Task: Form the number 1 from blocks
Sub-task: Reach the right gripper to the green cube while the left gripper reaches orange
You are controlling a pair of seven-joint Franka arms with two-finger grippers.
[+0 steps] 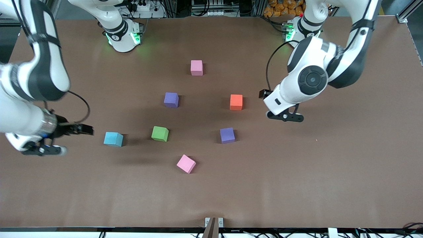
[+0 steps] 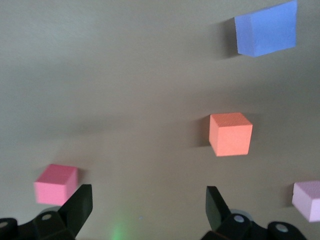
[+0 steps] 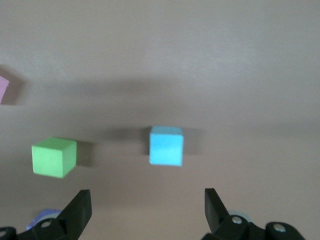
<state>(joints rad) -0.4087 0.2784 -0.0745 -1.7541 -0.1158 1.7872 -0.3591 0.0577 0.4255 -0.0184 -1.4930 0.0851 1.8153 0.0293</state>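
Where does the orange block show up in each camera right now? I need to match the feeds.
Front view: orange block sits mid-table, toward the left arm's end, beside the left gripper.
Left wrist view: orange block lies ahead of the open fingers.
Right wrist view: not in it.
Shared landmark: the purple block nearer the front camera, also in the left wrist view.

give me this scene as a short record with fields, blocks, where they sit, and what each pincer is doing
blocks: eight cubes scattered apart on the table, no figure formed yet
farthest from camera: two pink blocks
middle row: purple block, orange block
nearer row: blue block, green block, second purple block
nearest: third pink block
left pincer: open, empty, beside the orange block
right pincer: open, empty, beside the blue block
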